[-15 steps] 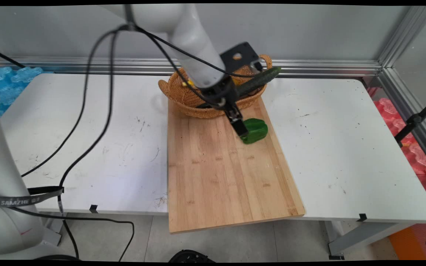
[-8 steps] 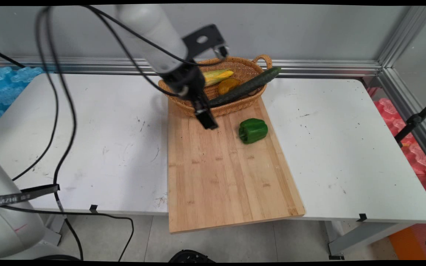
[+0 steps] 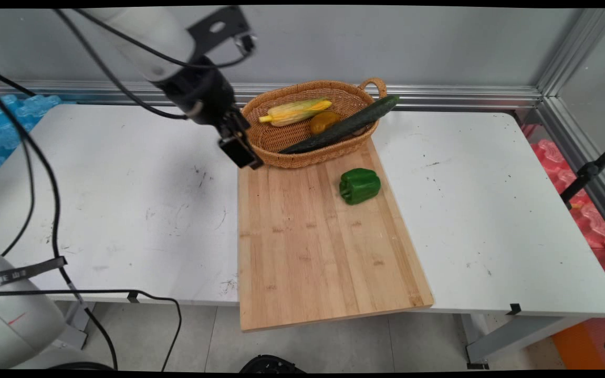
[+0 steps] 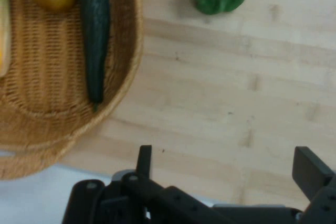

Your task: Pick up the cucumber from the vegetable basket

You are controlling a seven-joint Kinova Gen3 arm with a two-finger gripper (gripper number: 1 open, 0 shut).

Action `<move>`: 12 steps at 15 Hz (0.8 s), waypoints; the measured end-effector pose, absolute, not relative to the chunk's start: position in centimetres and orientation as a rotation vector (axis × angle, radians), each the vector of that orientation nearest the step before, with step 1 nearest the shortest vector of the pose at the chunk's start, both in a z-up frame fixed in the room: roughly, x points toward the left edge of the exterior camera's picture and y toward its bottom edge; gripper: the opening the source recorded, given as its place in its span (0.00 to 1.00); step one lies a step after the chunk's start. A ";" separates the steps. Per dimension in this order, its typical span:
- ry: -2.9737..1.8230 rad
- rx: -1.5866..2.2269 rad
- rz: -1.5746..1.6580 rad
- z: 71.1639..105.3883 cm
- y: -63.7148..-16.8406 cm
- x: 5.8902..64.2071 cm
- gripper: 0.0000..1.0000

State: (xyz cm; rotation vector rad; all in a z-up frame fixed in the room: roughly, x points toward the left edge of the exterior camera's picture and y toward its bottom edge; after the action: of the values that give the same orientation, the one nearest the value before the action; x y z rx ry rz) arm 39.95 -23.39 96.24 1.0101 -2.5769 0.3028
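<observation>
1. Black two-finger gripper (image 3: 242,155): hangs above the far left corner of the board, beside the left end of the basket. In the hand view its two fingers (image 4: 310,170) stand wide apart with bare board between them; it holds nothing.
2. Long rectangular light wooden cutting board (image 3: 313,241): lies on the table, its near end overhanging the table's front edge, its far end under the basket's near rim.
3. Oval woven wicker basket with a loop handle (image 3: 276,139): stands at the far end of the board, partly on it, nearest thing to the gripper.
4. Long dark green cucumber (image 3: 342,126): lies slantwise in the basket, its right end sticking out over the rim near the handle.
5. Pale yellow ear of corn in its husk (image 3: 294,111): lies in the far part of the basket.
6. Small round orange-yellow fruit or vegetable (image 3: 323,122): in the basket, between the corn and the cucumber, touching the cucumber; its kind cannot be told.
7. Glossy green bell pepper (image 3: 359,186): lies on its side on the board near the right edge, just in front of the basket, well apart from the gripper.
8. White scuffed table (image 3: 124,199): bears board and basket.
</observation>
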 end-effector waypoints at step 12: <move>-2.343 1.071 0.368 96.0 -25.7 43.7 1.00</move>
State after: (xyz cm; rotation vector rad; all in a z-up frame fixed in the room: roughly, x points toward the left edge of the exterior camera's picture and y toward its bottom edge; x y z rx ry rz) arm 43.66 -25.71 95.98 1.0714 -2.3434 0.3676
